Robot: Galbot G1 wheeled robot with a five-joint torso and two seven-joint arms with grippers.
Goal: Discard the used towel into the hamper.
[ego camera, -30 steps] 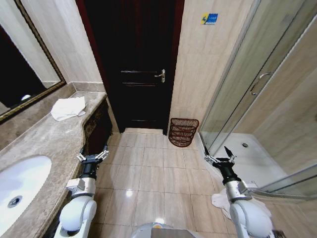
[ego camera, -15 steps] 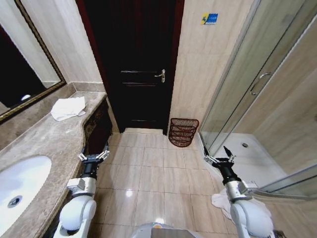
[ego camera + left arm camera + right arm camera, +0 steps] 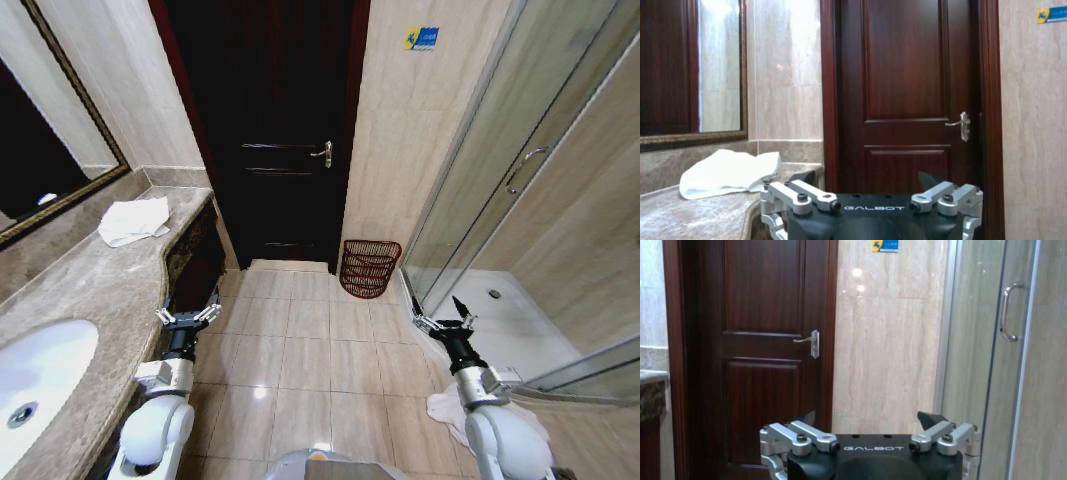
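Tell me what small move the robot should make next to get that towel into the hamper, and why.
Probably reach the left gripper toward the white towel, which lies crumpled on the marble counter to the robot's left, ahead of that gripper. Both it and the right gripper are open and empty, held well above the floor tiles, and the hamper stands by the wall beside the door, so nothing can be dropped yet.

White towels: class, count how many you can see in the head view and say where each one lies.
2. One towel lies crumpled on the marble counter near the mirror; another white cloth lies on the floor tiles by the shower, partly hidden behind the right arm.
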